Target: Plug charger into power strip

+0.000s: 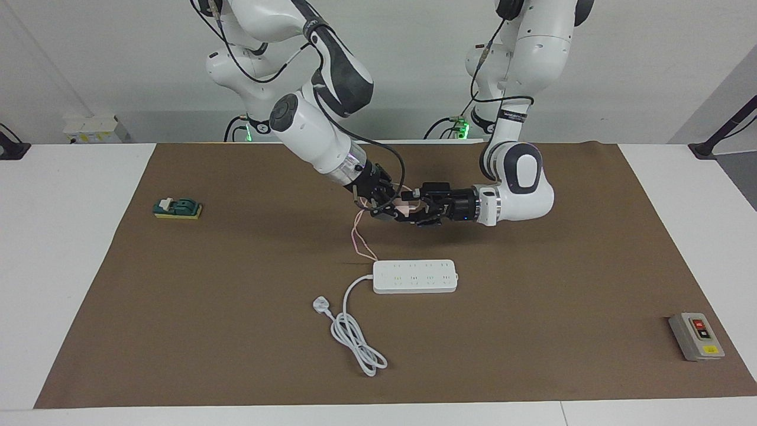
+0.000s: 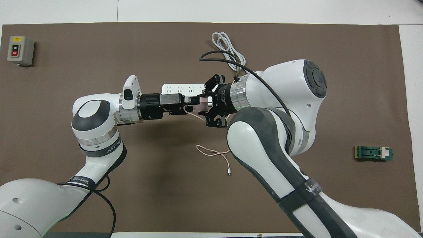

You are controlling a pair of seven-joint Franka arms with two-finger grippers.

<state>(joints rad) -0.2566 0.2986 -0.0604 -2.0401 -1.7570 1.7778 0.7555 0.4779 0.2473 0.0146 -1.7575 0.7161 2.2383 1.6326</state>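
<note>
Midair, above the brown mat [image 1: 532, 284] on the desk [image 1: 71, 236]: right tool [image 1: 392, 210] clamped tight on the pale-pink charger [image 1: 406, 207], cube gripped well clear of the surface. Meeting it end-on from the left arm's side: left tool [image 1: 417, 208], jaws spread wide to either side of the cube, contact impossible to confirm. Hanging from the charger: thin pink cable [image 1: 358, 238], looping down onto the mat, loose end lying nearer the robots than the power strip [image 1: 414, 276]. Flat on the mat, sockets up, no plug in any of them: that power strip, sitting farther from the robots than the two tools. Trailing from its end toward the right arm's side: thick white cord [image 1: 355, 337], coiled, finishing in a white plug [image 1: 320, 305]. Off at the mat's corner toward the left arm's end: grey switch box [image 1: 696, 336]. Toward the right arm's end: small green block [image 1: 177, 207].
</note>
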